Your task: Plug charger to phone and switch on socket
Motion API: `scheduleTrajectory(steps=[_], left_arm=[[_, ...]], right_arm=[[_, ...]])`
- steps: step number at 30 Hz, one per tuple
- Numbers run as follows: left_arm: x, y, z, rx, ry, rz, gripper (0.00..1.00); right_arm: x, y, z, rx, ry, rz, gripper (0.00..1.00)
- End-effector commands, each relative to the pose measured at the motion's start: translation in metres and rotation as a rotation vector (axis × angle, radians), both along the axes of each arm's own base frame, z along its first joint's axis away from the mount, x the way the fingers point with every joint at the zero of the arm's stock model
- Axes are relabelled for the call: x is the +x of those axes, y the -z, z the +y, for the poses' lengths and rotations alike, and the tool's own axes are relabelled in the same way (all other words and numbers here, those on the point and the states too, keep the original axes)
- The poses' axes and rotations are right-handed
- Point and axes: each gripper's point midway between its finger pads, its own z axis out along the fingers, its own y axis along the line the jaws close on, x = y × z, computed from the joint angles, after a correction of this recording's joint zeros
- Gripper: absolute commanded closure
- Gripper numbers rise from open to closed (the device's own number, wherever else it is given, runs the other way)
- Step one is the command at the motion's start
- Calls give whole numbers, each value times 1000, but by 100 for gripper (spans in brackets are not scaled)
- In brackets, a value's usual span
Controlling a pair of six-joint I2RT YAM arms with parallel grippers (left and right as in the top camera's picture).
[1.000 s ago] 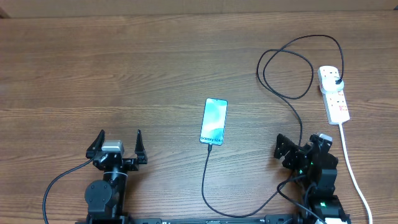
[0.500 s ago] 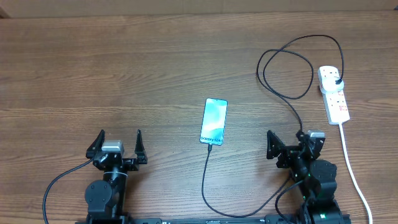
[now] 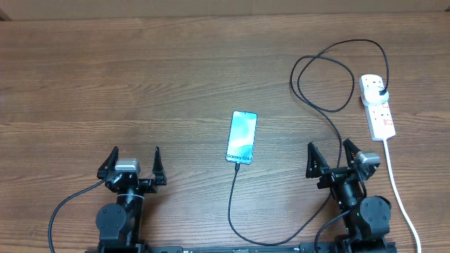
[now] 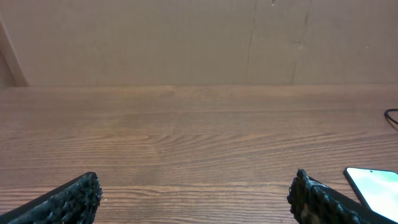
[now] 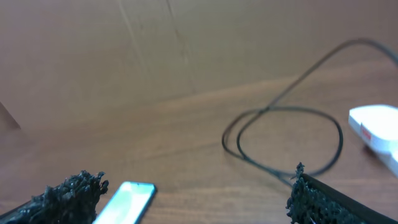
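Your phone (image 3: 242, 137) lies screen-up ahead and to the left of the right gripper (image 3: 328, 150), with the charger (image 3: 233, 190) tip at its lower edge. The charger's plug sits in the socket (image 3: 377, 105), ahead and to that gripper's right. Both it and the left gripper (image 3: 136, 152) have their 2 fingers spread wide.

We can't tell on/off on the socket (image 3: 380, 116) by the worktop's right edge: too small. Right-wrist view is blurry, w/ phone (image 5: 127, 200) cut off at bottom.
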Motion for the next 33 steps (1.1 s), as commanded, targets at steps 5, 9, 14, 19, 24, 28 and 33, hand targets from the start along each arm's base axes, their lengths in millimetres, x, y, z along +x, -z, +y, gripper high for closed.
scheduleTrajectory(steps=[5, 9, 14, 19, 24, 28, 33], left_arm=[[0, -1, -1, 22, 8, -7, 0], [0, -1, -1, 22, 8, -7, 1], [0, -1, -1, 22, 8, -7, 1], [0, -1, -1, 22, 8, -7, 0], [0, -1, -1, 22, 8, -7, 1], [0, -1, -1, 22, 8, -7, 0], [0, -1, -1, 22, 8, -7, 0]], right_arm=[[-1, -3, -1, -20, 5, -28, 0], [-1, -3, -1, -20, 5, -30, 0], [-1, -3, -2, -21, 11, -30, 0], [0, -3, -4, -21, 27, -28, 0], [0, -3, -4, -21, 27, -28, 0], [0, -3, -5, -21, 28, -28, 0], [0, -3, -5, -21, 28, -28, 0]])
